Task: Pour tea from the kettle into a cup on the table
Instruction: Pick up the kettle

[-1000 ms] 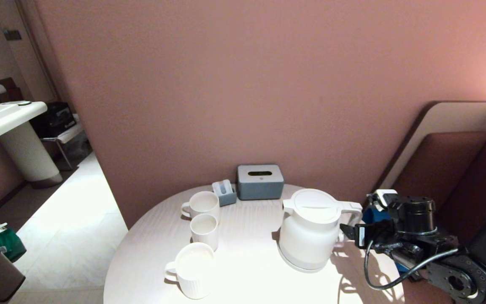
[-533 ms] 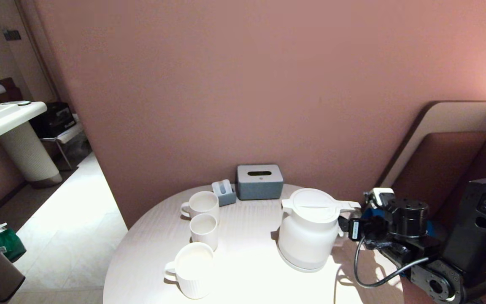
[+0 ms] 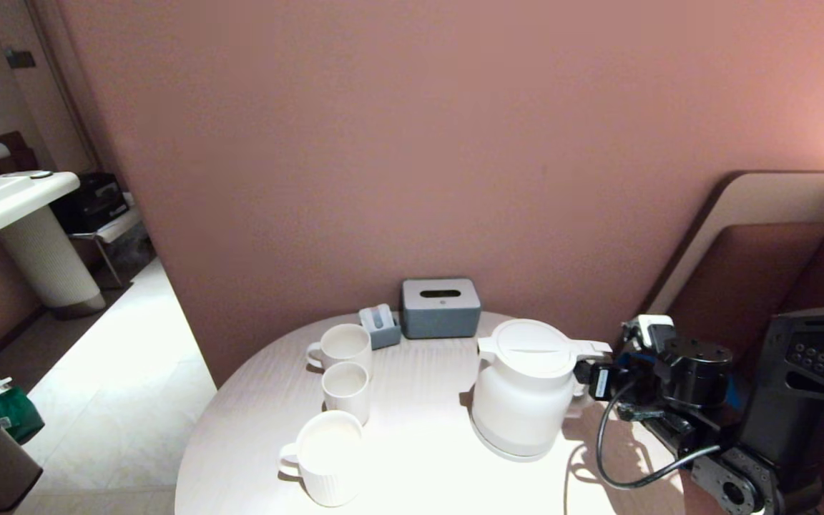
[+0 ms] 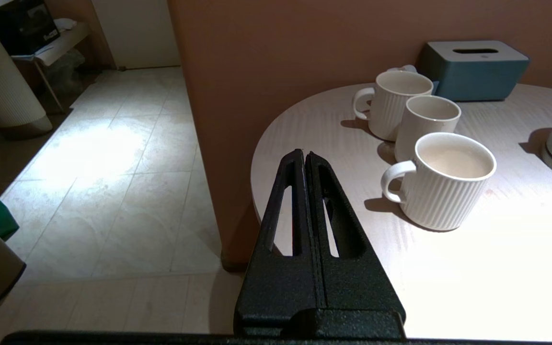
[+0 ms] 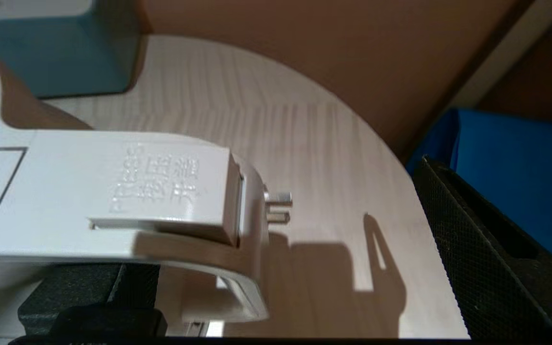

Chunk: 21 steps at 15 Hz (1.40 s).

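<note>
- On the table (image 3: 419, 472), toward its right side, stands the kettle (image 3: 523, 390): matte white, squat and round, with a flat round lid, a short spout pointing left and a loop handle (image 3: 591, 361) on its right. It sits upright on a thin round base disc (image 3: 498, 449).
- Raised characters are moulded on the flat top of the handle, as the right wrist view shows (image 5: 156, 179).
- Right of the kettle, the right gripper (image 3: 584, 379) is at the handle; its jaws are spread, one dark finger (image 5: 491, 268) out beyond the loop and the other under the handle.
- Left of the kettle, three white ribbed cups (image 3: 344, 390) stand in a row; the nearest cup (image 4: 441, 182) holds pale liquid.
- Behind the kettle, by the wall, sit a grey-blue tissue box (image 3: 440, 307) and a small holder (image 3: 380, 325).
- Farthest left of the kettle, the left gripper (image 4: 304, 158) hangs off the table's edge, jaws pressed together.
</note>
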{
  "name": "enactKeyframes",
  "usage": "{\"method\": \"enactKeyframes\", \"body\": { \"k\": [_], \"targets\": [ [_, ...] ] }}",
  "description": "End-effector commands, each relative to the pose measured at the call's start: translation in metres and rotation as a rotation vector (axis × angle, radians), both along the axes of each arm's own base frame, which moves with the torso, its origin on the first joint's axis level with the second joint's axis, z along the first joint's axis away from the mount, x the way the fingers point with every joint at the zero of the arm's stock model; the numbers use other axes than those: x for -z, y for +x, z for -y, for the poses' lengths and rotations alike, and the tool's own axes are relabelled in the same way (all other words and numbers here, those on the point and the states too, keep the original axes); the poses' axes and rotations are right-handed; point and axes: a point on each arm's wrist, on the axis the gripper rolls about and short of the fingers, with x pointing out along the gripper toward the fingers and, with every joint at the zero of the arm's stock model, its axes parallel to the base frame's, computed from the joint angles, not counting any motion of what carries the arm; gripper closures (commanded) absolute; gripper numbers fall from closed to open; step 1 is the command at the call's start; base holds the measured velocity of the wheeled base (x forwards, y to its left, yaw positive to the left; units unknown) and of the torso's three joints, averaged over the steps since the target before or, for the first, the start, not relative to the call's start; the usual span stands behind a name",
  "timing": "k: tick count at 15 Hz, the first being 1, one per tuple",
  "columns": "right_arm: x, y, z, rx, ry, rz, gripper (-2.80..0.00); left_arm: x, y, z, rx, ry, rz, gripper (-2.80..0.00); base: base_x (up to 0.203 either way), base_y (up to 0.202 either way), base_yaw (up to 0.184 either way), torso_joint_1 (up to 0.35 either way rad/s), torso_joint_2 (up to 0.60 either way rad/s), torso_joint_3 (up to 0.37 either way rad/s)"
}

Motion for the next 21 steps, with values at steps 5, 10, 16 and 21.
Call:
{"method": "enactKeyframes", "body": {
  "k": [5,10,16,21],
  "targets": [
    [0.008,0.001,0.0,0.0,-0.013,0.006,0.0,0.0,0.0,0.0,0.0,0.0,0.0,0.0,0.0,0.0,0.0,0.0,0.0,0.0],
    [0.007,0.002,0.0,-0.003,-0.024,0.012,0.0,0.0,0.0,0.0,0.0,0.0,0.0,0.0,0.0,0.0,0.0,0.0,0.0,0.0],
    [0.001,0.009,-0.002,-0.013,-0.043,0.049,0.0,0.0,0.0,0.0,0.0,0.0,0.0,0.0,0.0,0.0,0.0,0.0,0.0,0.0],
    [-0.012,0.01,-0.002,-0.012,-0.035,0.094,0.0,0.0,0.0,0.0,0.0,0.0,0.0,0.0,0.0,0.0,0.0,0.0,0.0,0.0]
  ]
}}
